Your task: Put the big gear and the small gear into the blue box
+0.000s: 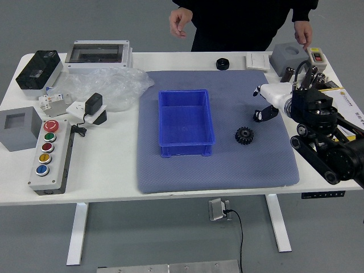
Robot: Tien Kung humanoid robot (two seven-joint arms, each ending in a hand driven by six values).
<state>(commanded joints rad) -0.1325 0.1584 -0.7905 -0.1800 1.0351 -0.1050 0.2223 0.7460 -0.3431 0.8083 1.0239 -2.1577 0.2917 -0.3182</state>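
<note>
Gear (244,136), one, right of one blue box (185,118); robot's right hand (276,98) spread, empty.

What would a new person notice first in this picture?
Probably the bright blue box, on the blue-grey mat near the picture's middle. Then the robot's right hand, reaching in from the right, with a toothed black gear nearer the table's front edge. At the top, a person in black stands behind the table.
</note>
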